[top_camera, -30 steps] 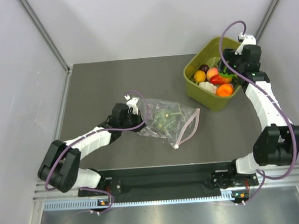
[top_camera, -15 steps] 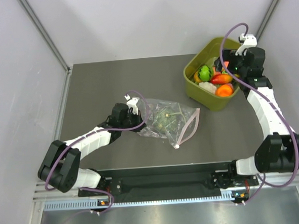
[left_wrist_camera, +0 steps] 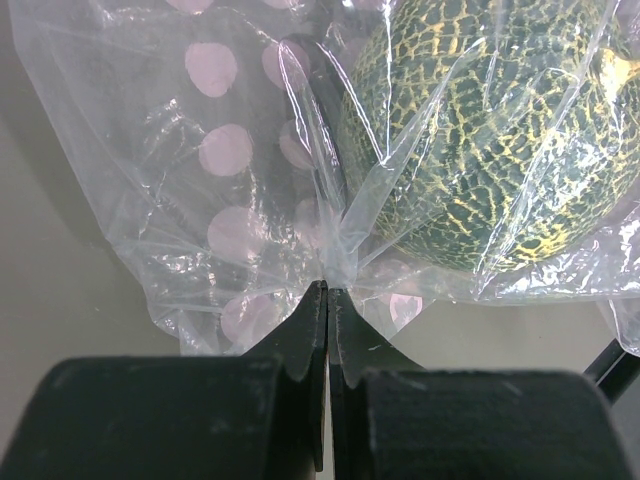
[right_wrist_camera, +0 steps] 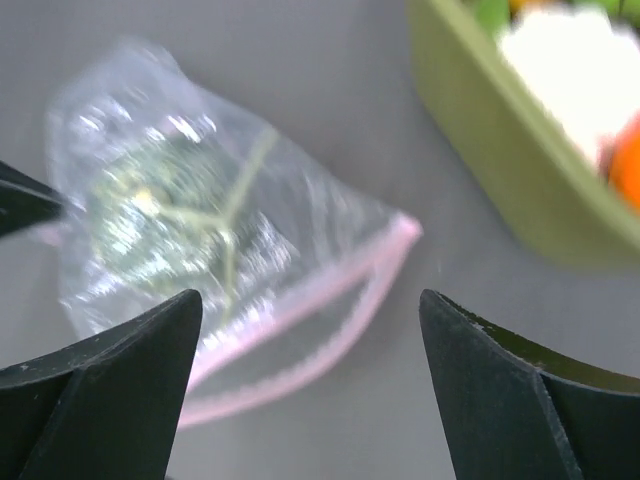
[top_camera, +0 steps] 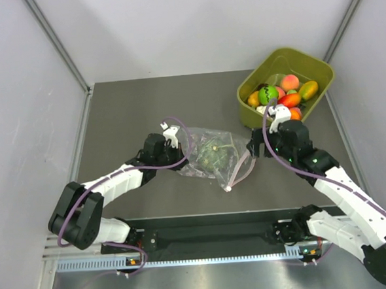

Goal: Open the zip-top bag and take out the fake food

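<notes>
The clear zip-top bag (top_camera: 213, 157) lies mid-table, its pink zip strip (top_camera: 244, 162) gaping open toward the right. A dark green, yellow-netted toy melon (top_camera: 211, 155) is inside it. My left gripper (top_camera: 182, 157) is shut on the bag's closed end; in the left wrist view the jaws (left_wrist_camera: 328, 292) pinch the speckled plastic (left_wrist_camera: 225, 180) beside the melon (left_wrist_camera: 480, 150). My right gripper (top_camera: 254, 147) is open and empty by the bag's mouth; its wrist view (right_wrist_camera: 310, 305) shows the pink strip (right_wrist_camera: 330, 290) between the fingers. Other fake food sits in the tub: a bright green fruit (top_camera: 267, 95) and an orange one (top_camera: 295, 114).
The olive-green tub (top_camera: 252, 118) stands at the back right with several toy fruits in it; its wall shows in the right wrist view (right_wrist_camera: 500, 170). Grey side walls and metal rails border the table. The arm bases run along the near edge.
My right arm has swung from over the tub down and left to the bag's mouth, gripper open. A bright green fruit now shows in the tub. The left gripper and the bag have not moved.
</notes>
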